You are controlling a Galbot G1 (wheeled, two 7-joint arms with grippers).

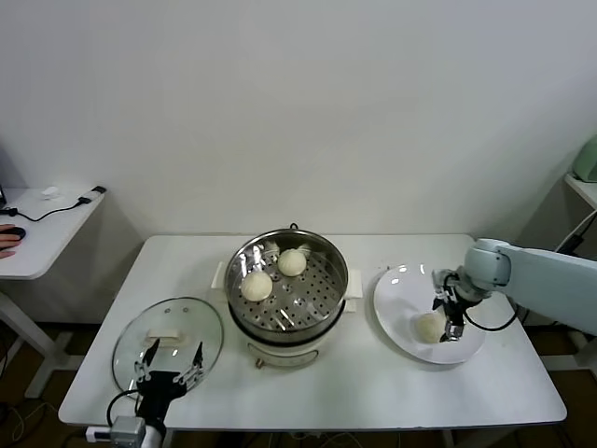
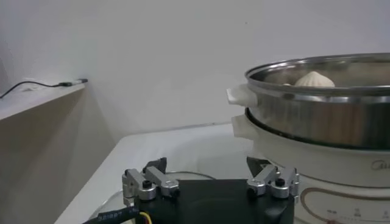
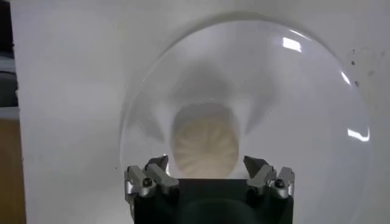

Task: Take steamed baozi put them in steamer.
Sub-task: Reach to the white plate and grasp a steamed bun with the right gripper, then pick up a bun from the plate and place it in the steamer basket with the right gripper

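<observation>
The steel steamer (image 1: 285, 322) stands mid-table on its cream base and holds two cream-white baozi (image 1: 256, 286) (image 1: 292, 262) on the perforated tray. A third baozi (image 1: 429, 326) lies on the white plate (image 1: 403, 280) to the right; in the right wrist view it (image 3: 205, 140) sits just beyond and between the fingers. My right gripper (image 1: 450, 315) (image 3: 206, 163) is open directly over that baozi, not closed on it. My left gripper (image 1: 171, 360) (image 2: 207, 165) is open and empty, held above the table at the front left by the steamer (image 2: 323, 115). A fourth baozi is not in view.
The round glass lid (image 1: 168, 338) with a white handle lies flat at the table's front left, under my left gripper. A side desk (image 1: 42, 229) with cables stands at the far left. A wall is behind the table.
</observation>
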